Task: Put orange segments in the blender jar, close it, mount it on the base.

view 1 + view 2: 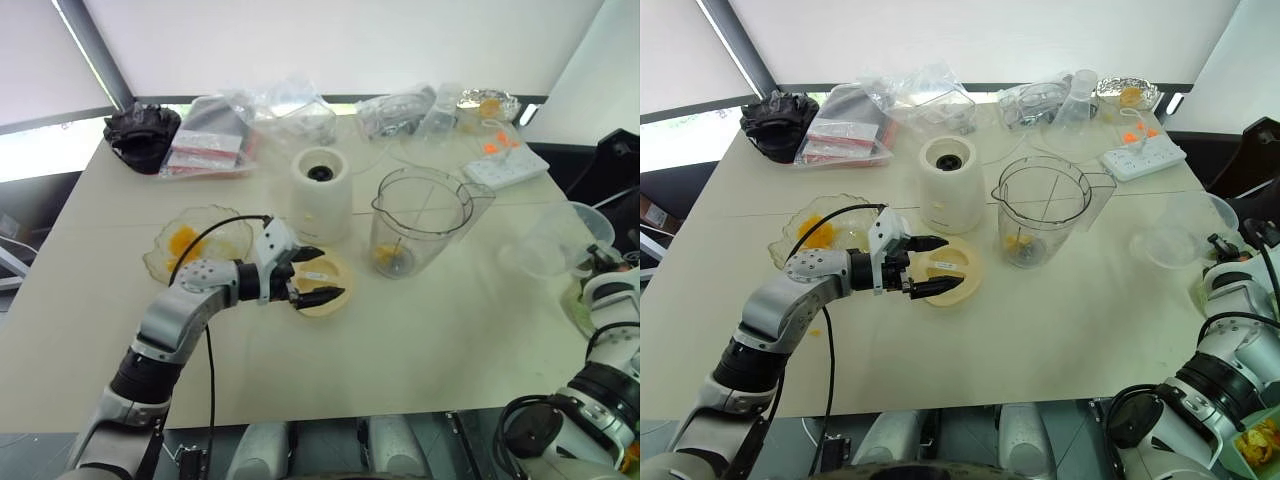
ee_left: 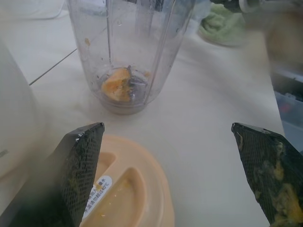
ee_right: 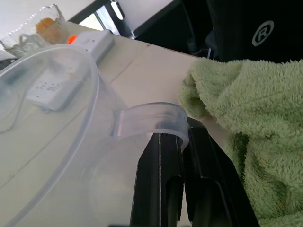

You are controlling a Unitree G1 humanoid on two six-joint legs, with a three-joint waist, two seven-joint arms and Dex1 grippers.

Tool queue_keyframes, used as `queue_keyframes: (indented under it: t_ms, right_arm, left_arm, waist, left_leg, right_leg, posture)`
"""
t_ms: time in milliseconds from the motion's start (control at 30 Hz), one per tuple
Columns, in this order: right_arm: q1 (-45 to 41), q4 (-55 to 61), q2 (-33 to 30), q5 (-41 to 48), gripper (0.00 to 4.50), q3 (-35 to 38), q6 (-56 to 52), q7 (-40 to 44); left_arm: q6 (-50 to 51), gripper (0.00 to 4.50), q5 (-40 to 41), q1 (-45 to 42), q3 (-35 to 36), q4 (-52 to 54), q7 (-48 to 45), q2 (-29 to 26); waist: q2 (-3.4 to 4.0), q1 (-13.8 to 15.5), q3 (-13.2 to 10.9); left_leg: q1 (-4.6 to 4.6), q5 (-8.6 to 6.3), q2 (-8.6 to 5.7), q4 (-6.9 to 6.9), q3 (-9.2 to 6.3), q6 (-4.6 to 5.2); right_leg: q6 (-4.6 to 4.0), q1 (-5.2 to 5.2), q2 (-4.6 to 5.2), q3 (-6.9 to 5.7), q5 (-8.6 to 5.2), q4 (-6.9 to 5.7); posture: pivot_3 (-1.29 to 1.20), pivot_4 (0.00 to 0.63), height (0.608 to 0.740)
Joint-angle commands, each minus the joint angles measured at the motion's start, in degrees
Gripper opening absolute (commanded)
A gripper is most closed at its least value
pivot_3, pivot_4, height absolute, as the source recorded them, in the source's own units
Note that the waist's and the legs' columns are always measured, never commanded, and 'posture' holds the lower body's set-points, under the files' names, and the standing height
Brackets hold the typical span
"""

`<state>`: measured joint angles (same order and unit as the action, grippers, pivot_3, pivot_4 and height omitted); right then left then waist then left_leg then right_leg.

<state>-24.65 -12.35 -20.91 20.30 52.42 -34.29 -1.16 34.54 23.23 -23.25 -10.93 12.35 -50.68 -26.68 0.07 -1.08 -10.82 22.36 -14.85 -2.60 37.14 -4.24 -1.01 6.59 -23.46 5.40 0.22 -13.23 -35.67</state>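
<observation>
Meanwhile the left gripper (image 1: 322, 275) hung wide open over the cream lid (image 1: 325, 285), holding nothing. Just beyond it stood the blender jar (image 1: 418, 222), upright and uncovered, with orange segments (image 2: 116, 85) at its blade. Beside the jar stood the white base (image 1: 321, 193). The right gripper (image 3: 182, 142) was closed beside a green towel (image 3: 255, 113).

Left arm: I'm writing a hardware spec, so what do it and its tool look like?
The left arm has silver-grey shells with black joint bands, and a loose black cable loops along it. Its left tool is a white block carrying two black fingers with textured pads smeared with yellow pulp.
</observation>
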Motion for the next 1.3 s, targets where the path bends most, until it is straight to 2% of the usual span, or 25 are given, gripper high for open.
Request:
queue_keyframes:
  t_ms: [33, 133, 167, 300, 333, 400, 433, 833, 933, 1067, 1200, 1300]
  right_arm:
    - [-0.2, -1.49, -1.51, 0.86, 0.03, -0.62, 4.33, -1.52]
    - [0.52, -3.82, -1.76, 1.31, 0.03, -1.77, 5.91, -1.34]
    - [0.86, -4.26, -1.79, 1.31, 0.64, -2.19, 6.4, -1.47]
    - [2.12, -4.04, -1.93, 1.86, 2.32, -3.74, 7.1, -1.59]
    - [2.59, -3.65, -1.95, 1.82, 2.93, -4.2, 7.22, -1.72]
    - [3.65, -2.35, -1.76, 1.99, 3.79, -4.78, 6.8, -2.32]
    - [4.38, -1.46, -1.63, 1.99, 4.42, -5.18, 6.61, -2.5]
    - [15.97, 14.58, 1.82, 5.78, 4.48, -7.14, 0.84, -4.58]
    - [19.83, 21.2, 1.82, 8.02, 4.48, -7.82, -3.32, -3.76]
    - [29.18, 34.77, -2.96, 11.62, 4.48, -8.79, -10.37, 1.78]
    - [36.68, 46.76, -7.57, 24.9, 4.48, -2.15, -20.3, 6.76]
    - [43.4, 53.1, -11.34, 31.47, 4.48, 0.25, -22.85, 12.58]
  left_arm:
    - [0.23, 4.5, 0.91, -0.21, 1.2, 2.65, 0.19, -0.57]
    - [1.49, 4.5, 1.58, -0.23, 1.72, 2.99, 0.79, -0.53]
    - [1.56, 4.5, 1.56, -0.16, 1.7, 3.17, 0.86, -0.61]
    - [1.63, 4.5, 1.62, 0.01, 1.63, 3.48, 1.15, -0.8]
    - [1.65, 4.5, 1.64, 0.08, 1.6, 3.57, 1.23, -0.82]
    - [1.64, 4.5, 1.64, 0.29, 1.47, 3.81, 1.37, -0.81]
    - [1.63, 4.5, 1.63, 0.34, 1.42, 3.86, 1.42, -0.79]
    - [1.49, 4.5, 1.66, 0.74, 1.28, 4.07, 1.56, -0.76]
    - [0.82, 4.5, 1.17, 0.51, 0.92, 3.42, 0.95, -1.15]
    - [-2.29, 4.5, -0.88, -1.26, 0.8, -1.12, -2.65, -4.06]
    - [-6.79, 4.5, -3.31, -7.64, -2.76, -10.82, -14.19, -9.22]
    - [-11.46, 4.5, -5.52, -12.18, -4.79, -18.17, -20.66, -10.47]
  waist:
    - [0.0, 0.04, 0.0]
    - [0.0, 0.07, 0.0]
    - [0.0, 0.07, 0.0]
    - [0.0, 0.1, 0.0]
    - [0.0, 0.08, 0.0]
    - [0.0, 0.02, 0.0]
    - [0.0, 0.03, 0.0]
    - [0.0, 0.29, 0.0]
    - [0.0, 0.33, 0.0]
    - [0.02, 0.44, 0.01]
    - [0.07, 0.49, -0.01]
    - [0.04, 0.58, -0.02]
  left_leg:
    - [0.0, 0.0, 0.0, 0.0, 0.0, 0.0]
    - [0.0, 0.0, 0.0, 0.0, 0.0, 0.0]
    - [0.0, 0.0, 0.0, 0.0, 0.0, 0.0]
    - [0.0, 0.0, 0.0, 0.01, 0.0, 0.0]
    - [0.0, 0.0, 0.0, 0.01, 0.0, 0.0]
    - [0.0, 0.0, 0.0, 0.01, -0.01, 0.0]
    - [-0.01, 0.0, 0.01, 0.0, -0.01, 0.0]
    - [-0.01, 0.0, 0.01, 0.01, -0.02, 0.0]
    - [0.0, 0.0, 0.01, 0.0, -0.02, 0.0]
    - [0.01, 0.0, 0.04, -0.01, -0.06, 0.01]
    - [0.02, 0.0, 0.04, 0.03, -0.07, 0.01]
    - [0.03, -0.01, 0.09, 0.04, -0.07, 0.01]
  right_leg:
    - [0.0, 0.0, 0.0, 0.0, 0.0, 0.0]
    - [0.0, 0.0, 0.0, 0.02, 0.0, 0.01]
    - [0.0, 0.0, 0.0, 0.03, 0.0, 0.01]
    - [0.0, 0.0, 0.0, 0.04, 0.0, 0.01]
    - [0.0, 0.01, 0.0, 0.04, 0.0, 0.01]
    - [0.0, 0.0, -0.02, 0.05, 0.0, 0.01]
    - [0.0, 0.0, -0.03, 0.05, 0.0, 0.01]
    - [-0.09, 0.0, -0.03, 0.09, -0.06, 0.02]
    - [-0.16, 0.0, -0.03, 0.1, -0.1, 0.02]
    - [-0.17, 0.0, -0.05, 0.08, -0.12, 0.04]
    - [-0.22, 0.01, -0.09, 0.06, -0.15, 0.08]
    - [-0.22, 0.07, -0.1, 0.04, -0.16, 0.19]
  posture:
    - [0.0, 0.15, 0.74]
    - [0.0, 0.15, 0.74]
    - [0.0, 0.15, 0.74]
    - [0.0, 0.15, 0.74]
    - [0.0, 0.15, 0.74]
    - [0.0, 0.15, 0.74]
    - [0.0, 0.15, 0.74]
    - [0.0, 0.15, 0.74]
    - [0.0, 0.15, 0.74]
    - [0.0, 0.15, 0.74]
    - [0.0, 0.15, 0.74]
    - [0.0, 0.15, 0.74]
